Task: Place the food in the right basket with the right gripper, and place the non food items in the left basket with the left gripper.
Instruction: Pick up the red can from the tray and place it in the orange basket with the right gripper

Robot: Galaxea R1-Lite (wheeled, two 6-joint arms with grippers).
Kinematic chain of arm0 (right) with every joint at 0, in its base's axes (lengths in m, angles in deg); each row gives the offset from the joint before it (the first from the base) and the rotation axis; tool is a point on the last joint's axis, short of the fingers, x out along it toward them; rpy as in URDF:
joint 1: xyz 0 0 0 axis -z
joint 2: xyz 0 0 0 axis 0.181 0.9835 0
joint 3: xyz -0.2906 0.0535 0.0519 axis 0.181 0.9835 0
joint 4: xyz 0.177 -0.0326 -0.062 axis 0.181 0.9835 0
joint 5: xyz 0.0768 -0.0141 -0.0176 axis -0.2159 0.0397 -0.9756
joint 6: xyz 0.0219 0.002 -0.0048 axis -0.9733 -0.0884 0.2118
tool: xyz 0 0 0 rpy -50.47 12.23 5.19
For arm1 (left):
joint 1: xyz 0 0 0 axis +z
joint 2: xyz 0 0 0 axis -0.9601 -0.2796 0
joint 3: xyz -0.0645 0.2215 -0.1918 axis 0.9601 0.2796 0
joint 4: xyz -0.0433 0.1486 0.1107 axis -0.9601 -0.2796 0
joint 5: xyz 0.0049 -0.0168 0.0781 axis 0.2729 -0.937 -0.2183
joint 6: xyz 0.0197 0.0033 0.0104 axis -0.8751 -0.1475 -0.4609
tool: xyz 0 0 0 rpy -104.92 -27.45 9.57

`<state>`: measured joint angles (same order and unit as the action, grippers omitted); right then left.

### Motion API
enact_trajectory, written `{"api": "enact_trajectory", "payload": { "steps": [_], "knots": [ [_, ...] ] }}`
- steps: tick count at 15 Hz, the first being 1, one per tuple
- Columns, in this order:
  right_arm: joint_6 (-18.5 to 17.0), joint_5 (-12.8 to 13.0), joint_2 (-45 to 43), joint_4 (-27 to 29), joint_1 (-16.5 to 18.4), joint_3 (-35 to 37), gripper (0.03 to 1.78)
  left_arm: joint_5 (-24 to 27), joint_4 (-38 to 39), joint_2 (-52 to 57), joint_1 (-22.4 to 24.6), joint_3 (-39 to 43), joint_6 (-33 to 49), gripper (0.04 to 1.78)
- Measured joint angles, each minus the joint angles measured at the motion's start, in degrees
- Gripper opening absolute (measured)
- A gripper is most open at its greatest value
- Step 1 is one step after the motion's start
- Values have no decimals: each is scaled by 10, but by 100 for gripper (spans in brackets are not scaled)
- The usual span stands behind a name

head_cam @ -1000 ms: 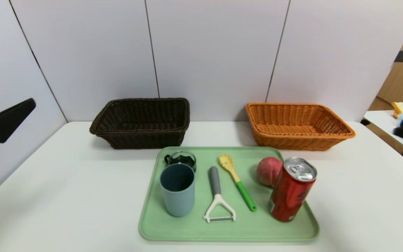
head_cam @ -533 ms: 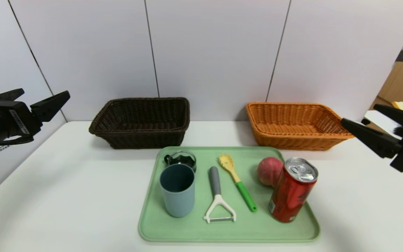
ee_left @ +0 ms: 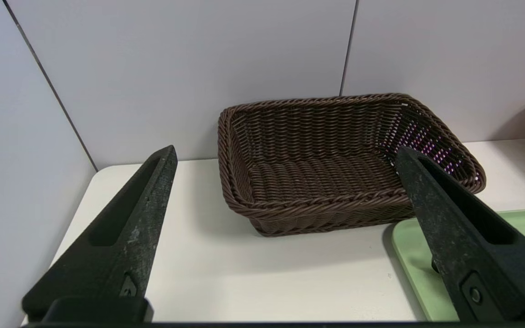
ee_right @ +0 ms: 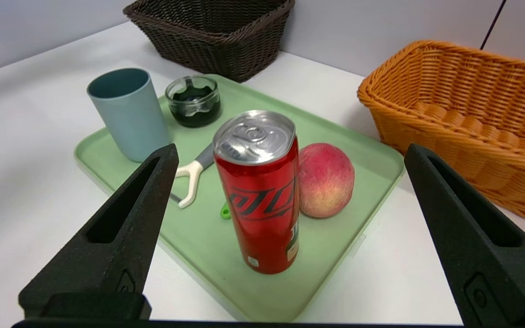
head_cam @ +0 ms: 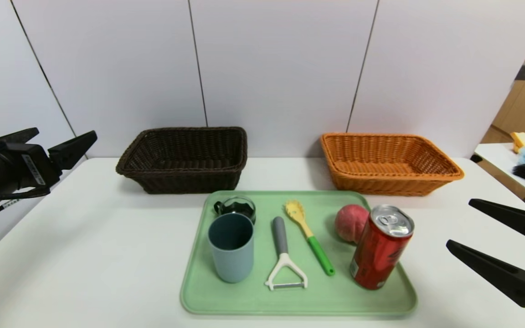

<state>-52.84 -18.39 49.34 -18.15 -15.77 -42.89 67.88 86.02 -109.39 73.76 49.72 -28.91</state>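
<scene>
1. I am a two-armed robot facing a white table (head_cam: 84, 246) with a green tray (head_cam: 253, 300) in the middle of it.
2. My right gripper (head_cam: 470, 223) hovers well above the table's right side, just beside the tray, with its jaws spread wide and holding nothing.
3. In my right wrist view that gripper (ee_right: 290, 155) points at a red can (ee_right: 262, 196), which shows between the two fingers (ee_right: 121, 214).
4. The can (head_cam: 380, 248) stands upright at the tray's right end, with a peach (head_cam: 350, 222) just behind it; I cannot tell whether they touch.
5. My left gripper (head_cam: 59, 136) hovers off the table's far left edge, jaws also wide apart and empty.
6. In my left wrist view it (ee_left: 285, 155) faces the brown basket (ee_left: 349, 200), which has nothing inside.
7. The brown basket (head_cam: 182, 159) sits behind the tray on my left, and the orange basket (head_cam: 388, 164) behind it on my right, well apart from each other.
8. On the tray's left end a blue cup (head_cam: 231, 248) stands upright, with a small glass jar (head_cam: 236, 207) just behind it.
9. Between cup and peach lie a grey-handled peeler (head_cam: 283, 255) and a yellow and green spoon (head_cam: 310, 239), side by side without touching.
</scene>
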Motion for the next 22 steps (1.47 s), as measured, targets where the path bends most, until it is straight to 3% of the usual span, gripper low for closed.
{"api": "enact_trajectory", "payload": {
  "steps": [10,13,17,22],
  "knots": [
    [21,-9,-17,15,-7,86,171,-1,0,19,0,33,1,169],
    [35,-12,7,33,-18,75,171,-1,0,20,0,34,1,169],
    [97,-15,73,30,-30,54,171,-1,1,25,0,41,0,169],
    [99,-15,136,20,-53,15,171,-1,1,36,0,54,0,169]
  ]
}}
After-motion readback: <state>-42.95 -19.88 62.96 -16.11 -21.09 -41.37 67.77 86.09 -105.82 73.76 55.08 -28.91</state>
